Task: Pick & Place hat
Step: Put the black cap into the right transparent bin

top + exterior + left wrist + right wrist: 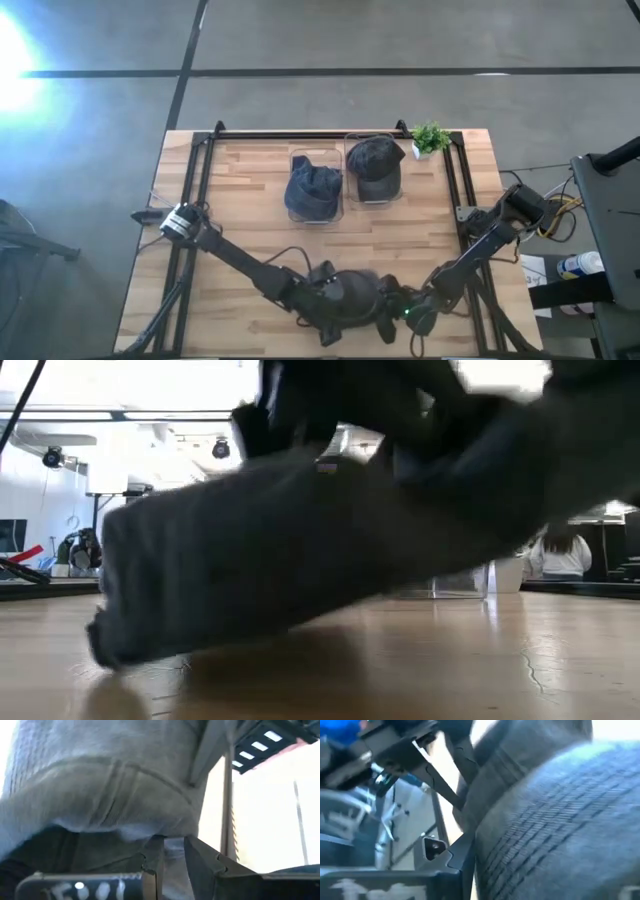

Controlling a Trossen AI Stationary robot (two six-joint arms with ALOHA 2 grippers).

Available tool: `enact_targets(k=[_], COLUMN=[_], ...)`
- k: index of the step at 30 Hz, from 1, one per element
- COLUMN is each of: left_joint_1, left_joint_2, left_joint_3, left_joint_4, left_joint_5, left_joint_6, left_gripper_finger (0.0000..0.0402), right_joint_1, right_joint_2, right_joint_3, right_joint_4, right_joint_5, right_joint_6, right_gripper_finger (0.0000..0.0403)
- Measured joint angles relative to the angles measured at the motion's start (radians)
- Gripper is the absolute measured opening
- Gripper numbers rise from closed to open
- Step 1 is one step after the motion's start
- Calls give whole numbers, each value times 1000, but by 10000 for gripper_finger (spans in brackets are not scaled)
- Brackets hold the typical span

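Observation:
A dark grey ribbed hat (352, 295) sits near the table's near edge, between my two grippers. My left gripper (325, 298) is at its left side and is shut on it. My right gripper (397, 305) is at its right side, closing on it. In the low view the hat (300, 540) fills the picture, tilted, with its lower end (110, 645) at the table top. In the left wrist view the hat's cloth (110, 785) hangs over the gripper (172, 865). In the right wrist view the hat (555, 825) hides one finger. My left gripper pinches a fold of the hat's cloth (172, 846) between its two fingers (152, 865). The rest of the hat bulges beyond the fingers. One layer or several, I cannot tell. My right gripper is closing on the hat's ribbed side (495, 845). One finger (462, 857) shows against the cloth, and the hat covers the other. The low view shows the hat tilted, with one end (110, 645) down at the table.
Two clear bins stand at the table's middle, toward the far edge. One holds a blue hat (313, 190) and the other a dark grey cap (375, 165). A small potted plant (430, 138) stands at the far right corner. A black frame (330, 133) runs along the table's sides.

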State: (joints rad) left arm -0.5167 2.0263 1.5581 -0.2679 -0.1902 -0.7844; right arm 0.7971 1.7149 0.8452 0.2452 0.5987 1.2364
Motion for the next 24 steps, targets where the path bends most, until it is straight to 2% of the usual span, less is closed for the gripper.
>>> enact_targets(k=[3,9,14,18,24], left_joint_1=[-2,-23,-51,-65,-68], left_joint_2=[-12,-37,-72,-111,-190], left_joint_3=[86,203,251,262,262], left_joint_4=[-123,-416,-572,-638,-689], left_joint_5=[-20,-90,-215,-357,-517], left_joint_6=[39,39,-64,-126,-171], left_gripper_finger=[69,69,69,69,69], right_joint_1=[2,3,3,8,36], right_joint_2=[-69,-224,-340,-384,-332], right_joint_3=[0,0,15,123,358], right_joint_4=[-63,-337,-540,-808,-1047], right_joint_5=[0,34,49,91,112], right_joint_6=[-127,-210,-300,-418,-785], right_gripper_finger=[86,23,15,14,14])
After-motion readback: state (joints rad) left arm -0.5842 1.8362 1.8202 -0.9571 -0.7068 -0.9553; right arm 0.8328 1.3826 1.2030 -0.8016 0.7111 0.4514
